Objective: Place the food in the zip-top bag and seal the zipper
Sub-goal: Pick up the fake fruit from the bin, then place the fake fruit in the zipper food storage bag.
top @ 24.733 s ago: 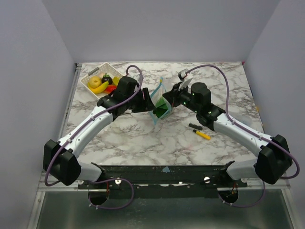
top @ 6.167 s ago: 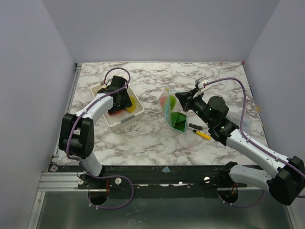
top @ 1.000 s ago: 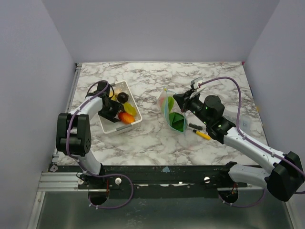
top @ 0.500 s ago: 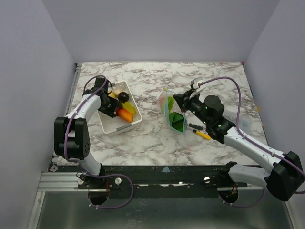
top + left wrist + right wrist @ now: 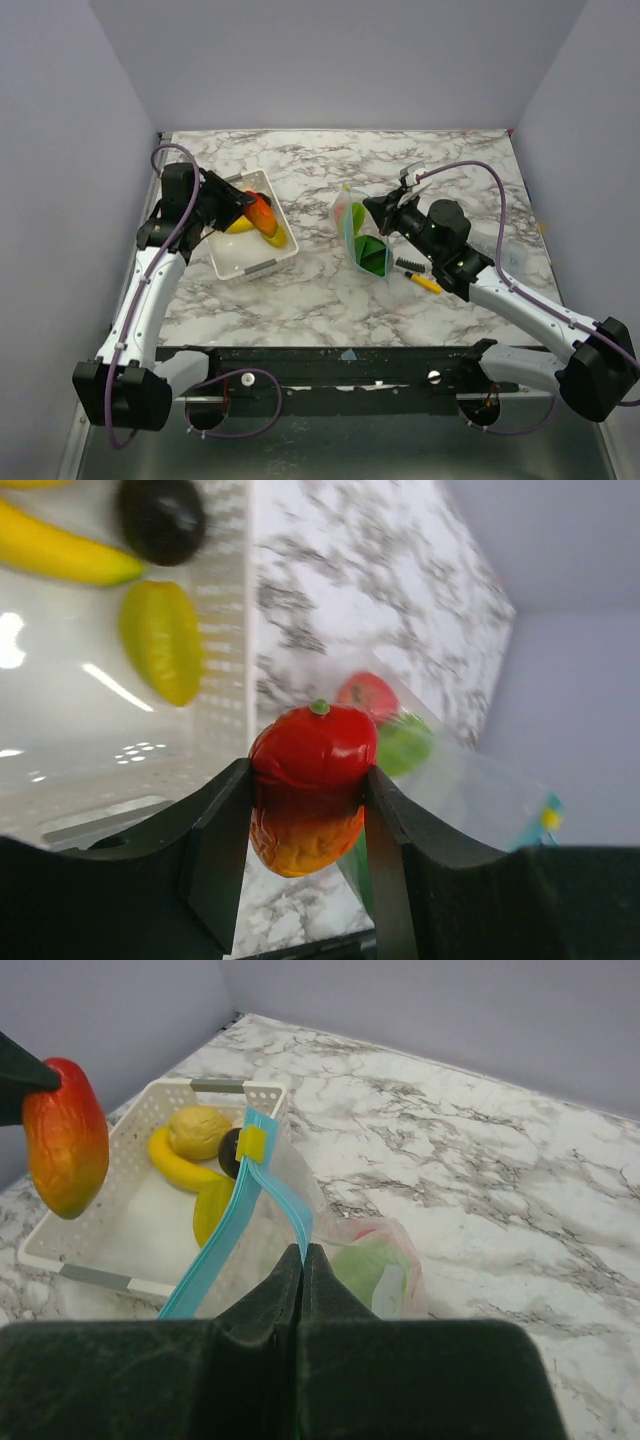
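My left gripper (image 5: 254, 212) is shut on a red-and-orange toy fruit (image 5: 312, 780) and holds it above the white slatted basket (image 5: 251, 270). The fruit also shows in the right wrist view (image 5: 65, 1135). A banana (image 5: 180, 1165), a lemon (image 5: 200, 1130), a dark eggplant (image 5: 160, 520) and a yellow-green piece (image 5: 160, 650) lie in the basket. My right gripper (image 5: 302, 1252) is shut on the light-blue zipper (image 5: 225, 1230) and holds the clear zip-top bag (image 5: 362, 240) upright with its mouth open. A red apple (image 5: 365, 692) and green pieces (image 5: 365, 1265) are inside the bag.
A yellow-and-black pen (image 5: 423, 283) and a small black brush (image 5: 408, 264) lie on the marble table just right of the bag. The basket stands at the left, about a hand's width from the bag.
My left gripper has risen out of the basket with the red-and-orange fruit in it, and the left arm has swung back. The right arm and the bag have moved a little.
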Controlling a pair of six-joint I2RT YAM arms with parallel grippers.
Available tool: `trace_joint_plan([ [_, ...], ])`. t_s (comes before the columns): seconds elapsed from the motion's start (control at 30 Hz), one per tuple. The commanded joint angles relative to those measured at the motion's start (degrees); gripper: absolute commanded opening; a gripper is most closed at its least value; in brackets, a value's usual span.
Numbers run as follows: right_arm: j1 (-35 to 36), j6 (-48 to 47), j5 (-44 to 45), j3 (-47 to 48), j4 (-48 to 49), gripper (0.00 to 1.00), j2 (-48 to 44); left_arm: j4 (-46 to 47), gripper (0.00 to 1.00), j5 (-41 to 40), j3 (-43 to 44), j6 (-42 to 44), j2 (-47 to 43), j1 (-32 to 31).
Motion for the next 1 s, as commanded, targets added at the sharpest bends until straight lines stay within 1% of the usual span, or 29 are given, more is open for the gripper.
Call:
trace_joint_plan([
  [0.0,0.2,-0.1,-0.8,1.6,1.9,0.01,-0.9,23.9,0.0,19.0,-5.4,6.8,-5.7,-6.0],
  [0.03,0.2,0.1,-0.9,1.3,2.3,0.01,-0.9,27.1,0.0,19.7,-5.2,8.0,-5.9,-8.6],
  [0.07,0.2,0.0,-1.1,1.2,2.5,0.01,-0.9,27.5,0.0,18.3,-4.2,9.8,-5.7,-12.2],
  [0.2,0.1,0.0,-1.0,1.7,1.8,0.01,-0.3,28.4,0.0,6.5,-0.4,19.9,-5.4,-26.1],
  [0.23,0.2,0.0,-0.8,1.6,2.0,0.01,-0.3,29.1,0.0,4.2,0.1,21.2,-5.1,-28.6],
  [0.3,0.2,-0.2,-0.7,1.7,1.7,0.01,-0.5,31.6,0.0,1.9,0.2,23.0,-4.1,-31.7],
  [0.37,0.1,0.0,-0.7,1.4,2.0,0.01,-0.9,35.3,0.0,0.9,-0.8,23.5,-3.1,-33.9],
  [0.5,0.2,0.4,-1.2,1.2,2.5,0.01,-1.0,45.8,0.0,-1.6,-3.3,25.2,-1.0,-38.3],
  [0.63,0.2,0.8,-0.5,0.5,3.5,0.0,-1.1,58.8,0.0,-2.8,-8.2,26.6,0.8,-41.1],
  [0.77,0.1,1.6,0.6,0.2,3.7,0.01,-1.7,62.0,0.0,-5.9,-10.5,29.6,2.1,-42.7],
  [0.97,0.2,2.7,0.6,-0.3,5.0,0.01,-1.9,66.4,0.0,-8.5,-16.5,29.6,0.7,-43.6],
])
